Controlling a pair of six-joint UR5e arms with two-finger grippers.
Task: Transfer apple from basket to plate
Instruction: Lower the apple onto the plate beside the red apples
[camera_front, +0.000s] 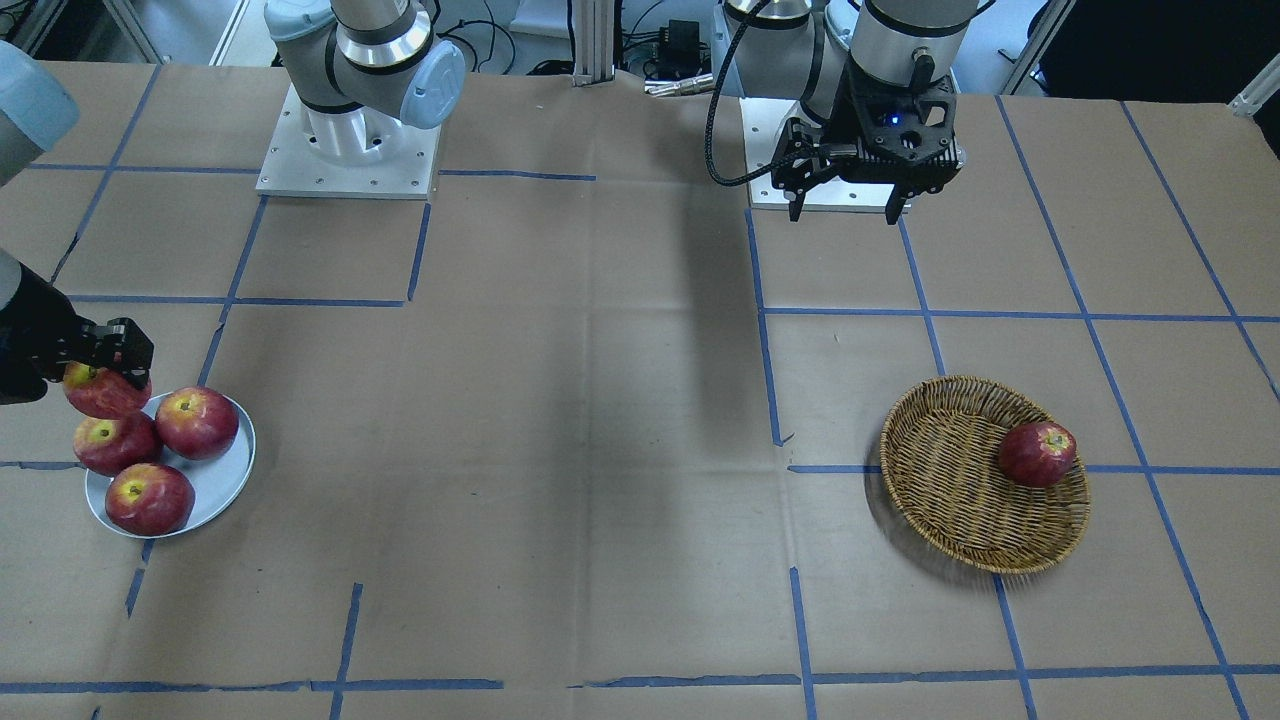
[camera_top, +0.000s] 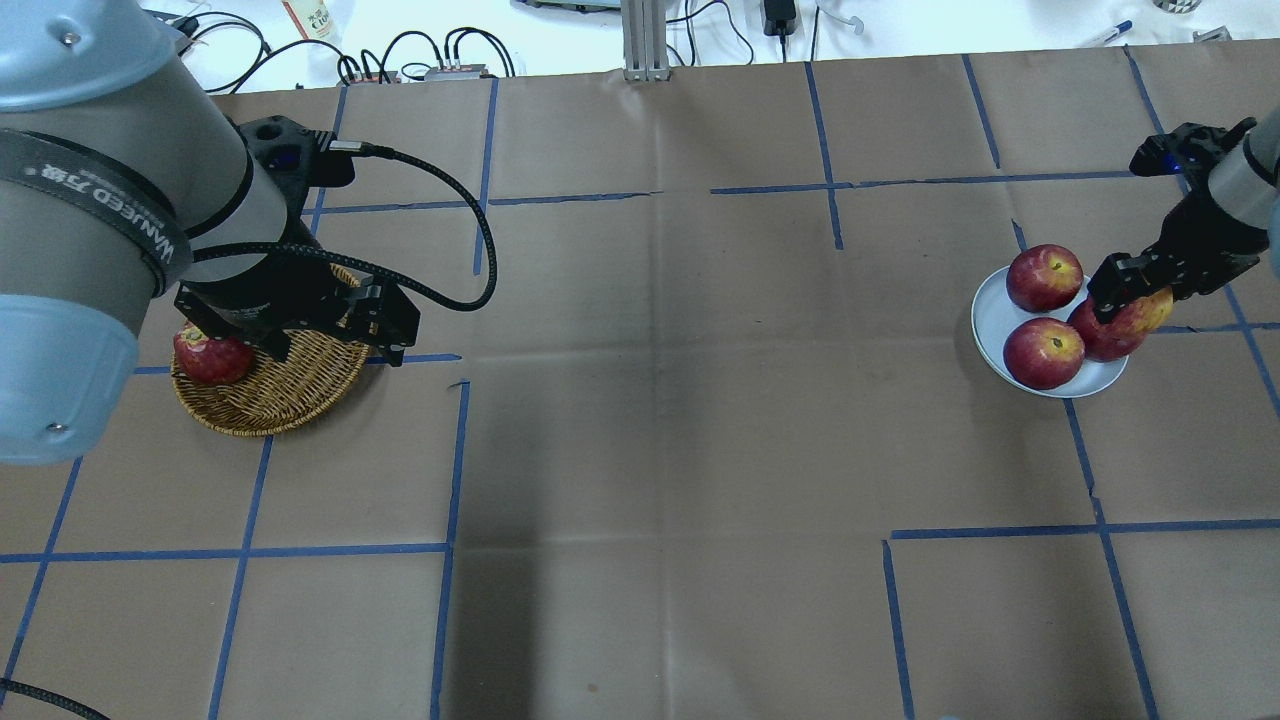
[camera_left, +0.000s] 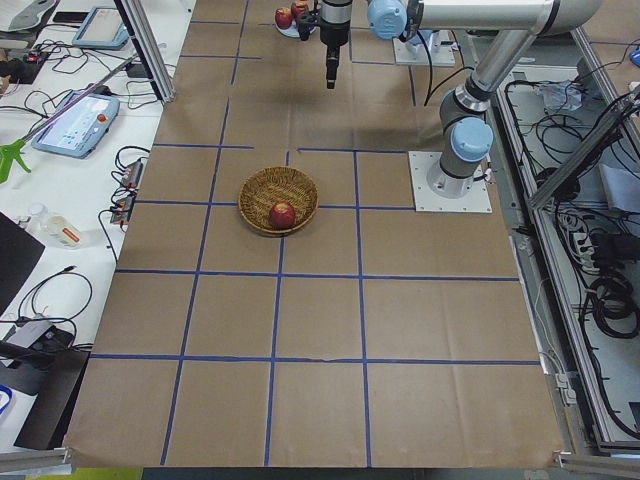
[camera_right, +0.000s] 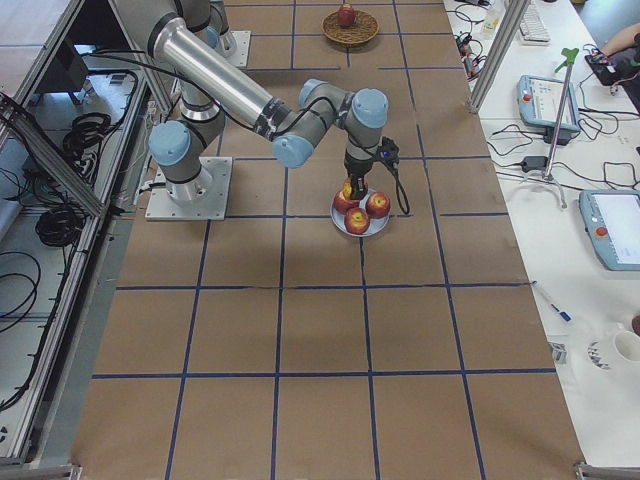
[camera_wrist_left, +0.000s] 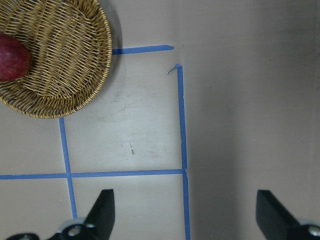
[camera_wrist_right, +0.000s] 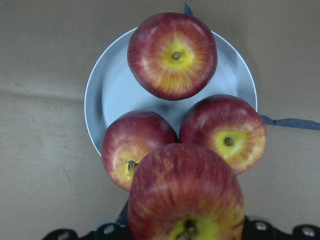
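Observation:
My right gripper (camera_front: 108, 372) is shut on the apple (camera_front: 103, 392), red with a broad yellow patch at the stem. It holds the apple at the edge of the pale blue-grey plate (camera_front: 227, 478); I cannot tell whether it touches. The right wrist view shows the apple (camera_wrist_right: 186, 195) close up, over the plate (camera_wrist_right: 111, 90). My left gripper (camera_front: 846, 210) is open and empty, raised beside the wicker basket (camera_front: 950, 500). The left wrist view shows its fingers (camera_wrist_left: 102, 210) spread wide over bare table, with the basket (camera_wrist_left: 70, 70) at the top left.
Three red apples with yellow stem spots (camera_front: 197, 422) lie on the plate. One dark all-red apple (camera_front: 1038, 453) lies in the basket. Blue tape lines cross the brown table. The arm bases (camera_front: 350, 150) stand at the robot's side.

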